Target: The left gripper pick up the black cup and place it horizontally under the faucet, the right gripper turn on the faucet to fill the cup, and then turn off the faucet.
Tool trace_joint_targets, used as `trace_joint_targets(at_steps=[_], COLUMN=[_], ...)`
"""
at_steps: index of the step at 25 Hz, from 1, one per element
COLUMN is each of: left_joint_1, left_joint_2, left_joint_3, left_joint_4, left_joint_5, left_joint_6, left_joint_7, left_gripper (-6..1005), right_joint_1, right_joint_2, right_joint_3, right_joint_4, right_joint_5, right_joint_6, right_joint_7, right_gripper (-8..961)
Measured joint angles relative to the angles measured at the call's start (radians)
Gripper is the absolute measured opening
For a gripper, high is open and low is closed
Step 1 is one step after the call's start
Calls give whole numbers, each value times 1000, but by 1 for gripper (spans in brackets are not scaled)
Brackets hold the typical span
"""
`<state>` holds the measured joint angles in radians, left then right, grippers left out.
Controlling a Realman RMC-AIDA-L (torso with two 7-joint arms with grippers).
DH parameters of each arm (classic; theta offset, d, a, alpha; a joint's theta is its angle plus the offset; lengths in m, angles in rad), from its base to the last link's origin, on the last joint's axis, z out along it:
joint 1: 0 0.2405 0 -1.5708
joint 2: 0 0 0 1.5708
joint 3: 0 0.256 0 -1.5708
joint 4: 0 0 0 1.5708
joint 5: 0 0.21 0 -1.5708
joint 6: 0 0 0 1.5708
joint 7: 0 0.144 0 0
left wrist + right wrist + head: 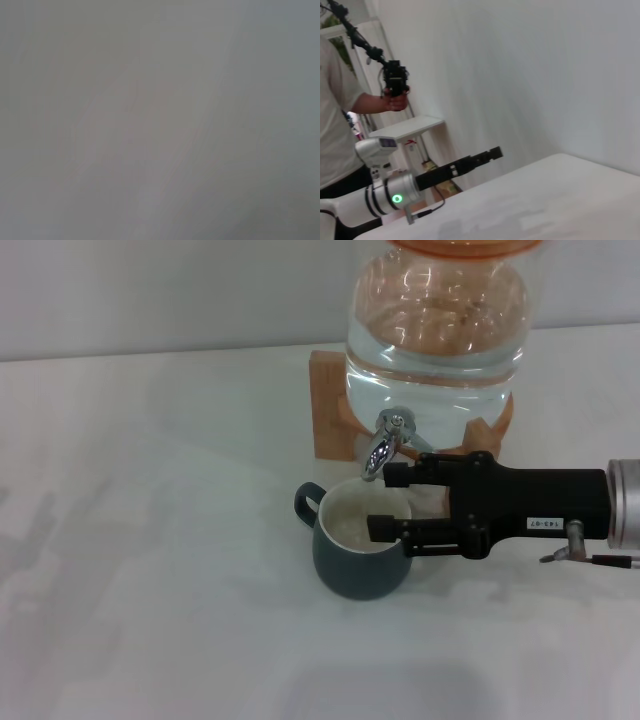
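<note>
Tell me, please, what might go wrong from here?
The right tool has one finger across the rim of the cup, so reaching for the faucet could nudge the cup off line. The spout hangs near the rim's far edge, so water might miss. The left tool is away from the cup, steadying nothing.

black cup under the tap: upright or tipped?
Upright: the black cup stands on its base, rim up, cream inside showing, below the faucet spout.

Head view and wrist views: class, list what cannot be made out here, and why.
Head view: the glass jar has its top cut off by the upper edge.
Head view: the right claw covers part of the black cup rim; whether water runs from the faucet is unclear.
Left wrist view: only blank grey, nothing identifiable.
</note>
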<state>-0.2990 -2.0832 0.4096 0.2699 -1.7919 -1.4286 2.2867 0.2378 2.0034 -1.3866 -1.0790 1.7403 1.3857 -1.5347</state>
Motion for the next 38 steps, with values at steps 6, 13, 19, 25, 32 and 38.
trace_joint_targets(at_steps=[6, 13, 19, 25, 32, 38], left_joint_1=[0, -2, -1, 1, 11, 22], left_joint_2=[1, 2, 0, 0, 2, 4], left_joint_3=[0, 0, 0, 0, -7, -8], left_joint_4=[0, 0, -1, -1, 2, 16], left_joint_5=[-2, 0, 0, 0, -10, -62], left_joint_6=[-1, -1, -1, -1, -1, 8], left_joint_7=[-4, -7, -7, -7, -4, 7], left_gripper=[646, 646, 646, 646, 646, 646], right_joint_1=[-6, -6, -6, -14, -63, -122], right_joint_2=[0, 0, 0, -2, -2, 0], right_joint_3=[19, 22, 45, 60, 258, 476], right_joint_4=[0, 1, 3, -1, -6, 26], right_joint_5=[-7, -7, -7, -7, 0, -4], right_joint_6=[5, 0, 2, 63, 294, 300], right_joint_7=[0, -3, -4, -9, -35, -111], right_gripper=[777, 777, 777, 777, 777, 777])
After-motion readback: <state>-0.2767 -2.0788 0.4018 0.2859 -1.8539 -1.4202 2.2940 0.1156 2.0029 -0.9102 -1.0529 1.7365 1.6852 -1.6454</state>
